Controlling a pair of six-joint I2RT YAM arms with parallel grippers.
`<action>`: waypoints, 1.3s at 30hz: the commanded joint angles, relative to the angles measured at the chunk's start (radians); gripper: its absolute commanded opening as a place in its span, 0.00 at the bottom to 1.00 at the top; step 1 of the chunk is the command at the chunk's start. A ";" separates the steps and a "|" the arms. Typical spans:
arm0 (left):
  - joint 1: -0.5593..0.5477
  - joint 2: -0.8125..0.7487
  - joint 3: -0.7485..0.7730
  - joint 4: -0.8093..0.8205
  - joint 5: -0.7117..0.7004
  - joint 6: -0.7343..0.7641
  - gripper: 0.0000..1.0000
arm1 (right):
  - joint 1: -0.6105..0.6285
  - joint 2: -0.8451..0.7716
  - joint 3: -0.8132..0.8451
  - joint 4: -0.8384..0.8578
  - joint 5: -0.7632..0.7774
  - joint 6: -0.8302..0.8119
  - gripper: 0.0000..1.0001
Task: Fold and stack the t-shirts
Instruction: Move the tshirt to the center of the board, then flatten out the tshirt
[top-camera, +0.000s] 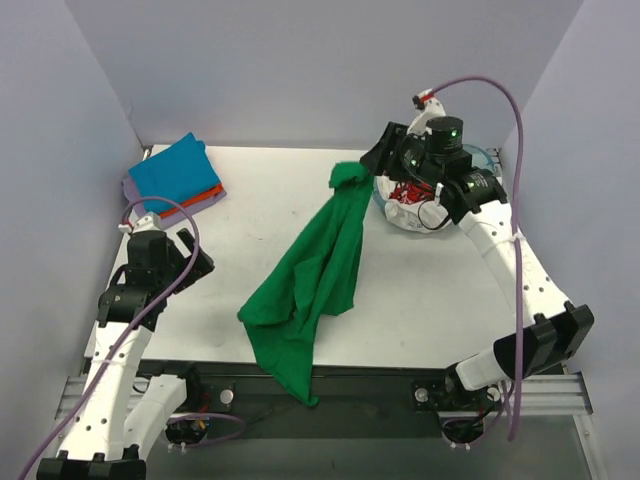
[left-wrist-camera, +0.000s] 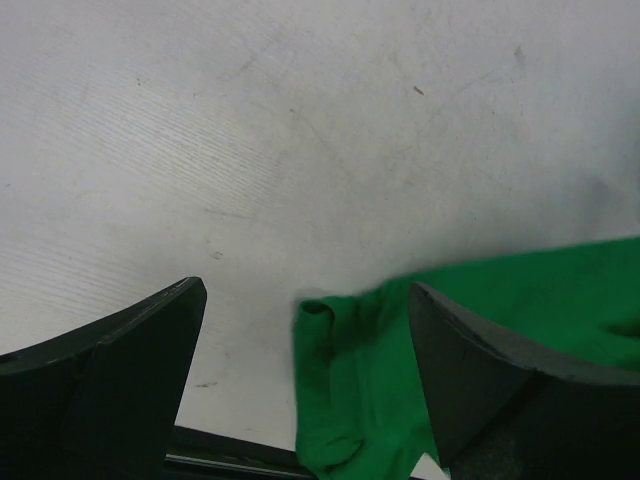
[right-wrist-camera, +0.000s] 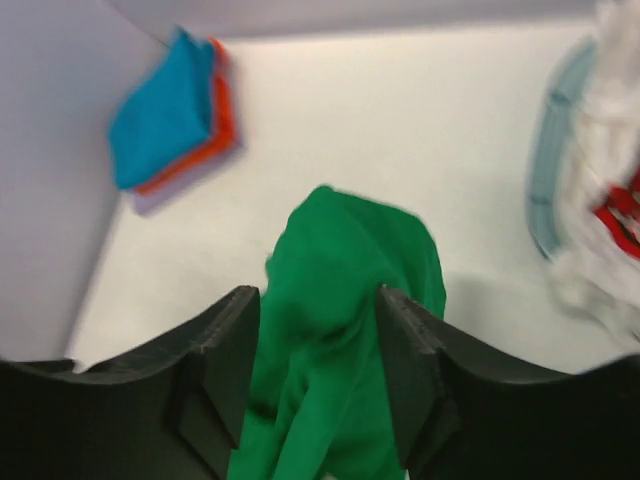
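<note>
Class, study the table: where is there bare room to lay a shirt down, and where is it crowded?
Bare table lies between the folded stack and the green shirt, and again between that shirt and the right arm. Crowded: the far-right corner, where the tub of shirts sits beside the right hand letting go of the green shirt.

1. A white table (top-camera: 250, 230) is sitting under soft, even light.
2. Pale lavender walls are closing in behind the table (top-camera: 320, 70), at its left (top-camera: 50, 150) and at its right (top-camera: 600, 130).
3. A metal rail (top-camera: 560, 397) is running along the table's near edge.
</note>
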 joint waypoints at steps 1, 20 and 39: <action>-0.004 0.008 -0.006 0.035 -0.021 0.025 0.93 | -0.043 -0.064 -0.215 -0.003 0.088 -0.051 0.53; -0.233 0.210 -0.261 0.371 0.214 -0.239 0.89 | -0.045 0.029 -0.632 -0.002 0.096 -0.064 0.71; -0.290 0.626 -0.167 0.569 0.298 -0.211 0.52 | -0.010 0.364 -0.428 0.015 0.049 -0.068 0.65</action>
